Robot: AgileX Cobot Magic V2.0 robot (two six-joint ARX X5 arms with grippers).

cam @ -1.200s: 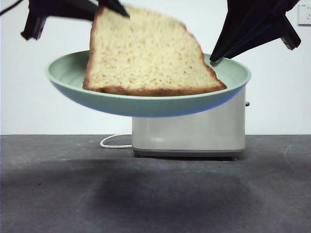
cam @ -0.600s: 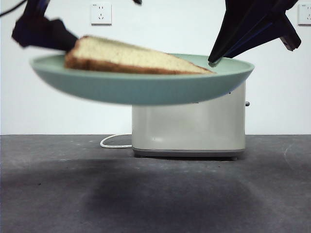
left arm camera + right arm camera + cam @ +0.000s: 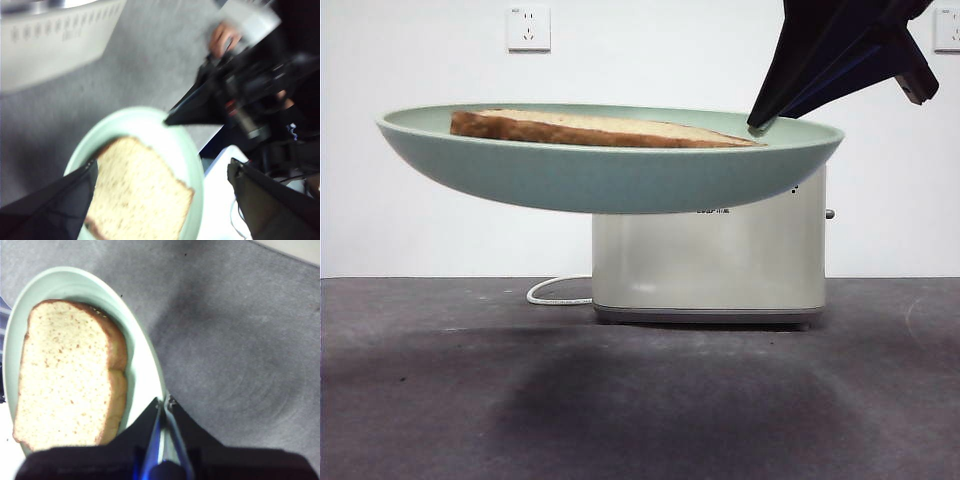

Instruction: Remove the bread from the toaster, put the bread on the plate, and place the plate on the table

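Observation:
The pale green plate hangs level in the air in front of the cream toaster. My right gripper is shut on its right rim; in the right wrist view the jaws of that gripper pinch the plate's edge. The bread lies flat in the plate, a tan slice with a dark crust. My left gripper is open, jaws wide apart and empty, above the bread and plate. It is out of the front view.
The dark grey table stretches below the plate, shadowed under it. A white cord trails left from the toaster's base. A wall socket sits on the white wall behind. The toaster also shows in the left wrist view.
The left gripper let go of the bread and rose out of the front view. The slice dropped from leaning upright to lying flat in the plate. The right gripper kept holding the rim.

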